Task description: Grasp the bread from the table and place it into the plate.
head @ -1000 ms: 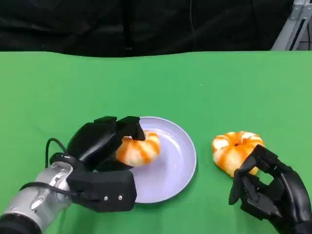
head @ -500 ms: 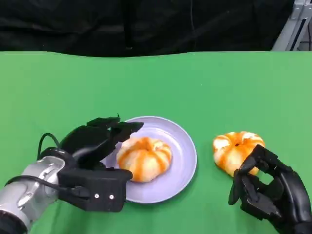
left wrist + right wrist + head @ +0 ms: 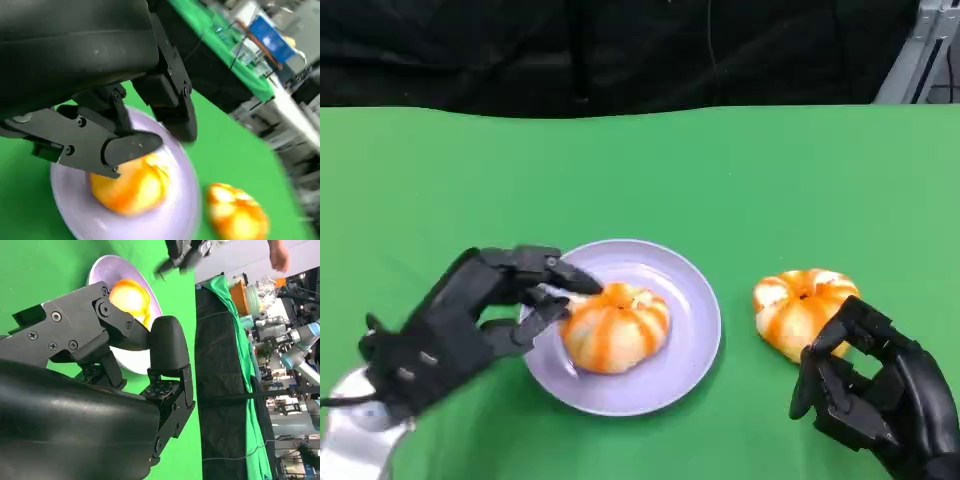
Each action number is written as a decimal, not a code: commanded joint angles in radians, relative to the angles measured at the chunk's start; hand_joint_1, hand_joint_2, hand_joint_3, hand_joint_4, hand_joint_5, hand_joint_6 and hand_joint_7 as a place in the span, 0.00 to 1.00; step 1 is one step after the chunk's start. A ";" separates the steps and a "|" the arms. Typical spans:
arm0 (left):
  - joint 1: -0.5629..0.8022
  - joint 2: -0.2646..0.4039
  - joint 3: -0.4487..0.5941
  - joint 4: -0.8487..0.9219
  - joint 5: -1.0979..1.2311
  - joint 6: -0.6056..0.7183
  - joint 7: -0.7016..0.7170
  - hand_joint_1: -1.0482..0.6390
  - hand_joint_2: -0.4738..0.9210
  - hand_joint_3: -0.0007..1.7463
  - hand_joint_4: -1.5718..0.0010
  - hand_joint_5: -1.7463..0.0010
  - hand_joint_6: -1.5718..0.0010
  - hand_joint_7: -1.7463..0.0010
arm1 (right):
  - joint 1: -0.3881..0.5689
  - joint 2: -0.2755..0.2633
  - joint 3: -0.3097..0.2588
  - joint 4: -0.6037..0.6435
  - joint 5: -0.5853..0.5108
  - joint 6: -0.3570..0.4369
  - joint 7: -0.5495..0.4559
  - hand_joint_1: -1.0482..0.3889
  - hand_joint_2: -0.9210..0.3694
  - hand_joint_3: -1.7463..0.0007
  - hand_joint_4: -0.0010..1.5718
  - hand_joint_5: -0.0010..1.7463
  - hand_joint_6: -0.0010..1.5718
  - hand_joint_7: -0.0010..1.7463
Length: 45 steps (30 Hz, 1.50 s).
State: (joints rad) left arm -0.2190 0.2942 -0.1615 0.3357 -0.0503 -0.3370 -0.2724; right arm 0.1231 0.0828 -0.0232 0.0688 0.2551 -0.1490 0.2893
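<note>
A flat green table covering (image 3: 640, 170) spans the work area; black fabric backdrop (image 3: 600, 50) hangs directly behind its far edge.

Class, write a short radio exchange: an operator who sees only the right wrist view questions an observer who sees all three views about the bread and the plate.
Operator: I see one orange-and-white striped bread bun on the round lilac plate. Is there any more bread?
Observer: Yes. The head view shows a second orange-and-white bun on the green table, off the plate to its right, just ahead of the right hand.
Operator: Is the left hand holding the plated bun?
Observer: No. The left hand holds nothing; its fingers are spread at the plate's left rim, beside that bun.
</note>
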 commanded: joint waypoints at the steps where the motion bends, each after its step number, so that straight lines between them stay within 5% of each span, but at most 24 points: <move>1: 0.105 0.009 0.091 -0.183 -0.276 0.262 -0.172 0.65 0.81 0.68 0.47 0.01 0.56 0.02 | -0.001 -0.008 -0.007 0.001 0.010 -0.010 0.002 0.64 0.18 0.45 0.52 1.00 0.40 0.95; 12: 0.275 -0.003 0.231 -0.354 -0.545 0.569 -0.298 0.66 0.85 0.69 0.42 0.00 0.55 0.00 | 0.005 -0.009 -0.015 -0.016 0.020 0.018 -0.007 0.64 0.20 0.45 0.53 1.00 0.41 0.94; 45: 0.372 -0.033 0.301 -0.377 -0.551 0.634 -0.357 0.62 0.81 0.77 0.40 0.00 0.53 0.00 | 0.009 -0.024 -0.013 -0.024 0.017 0.023 0.004 0.63 0.19 0.45 0.52 1.00 0.40 0.95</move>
State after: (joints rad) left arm 0.1571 0.2571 0.1292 -0.0479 -0.6120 0.3005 -0.6236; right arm 0.1276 0.0756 -0.0275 0.0560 0.2657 -0.1272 0.2915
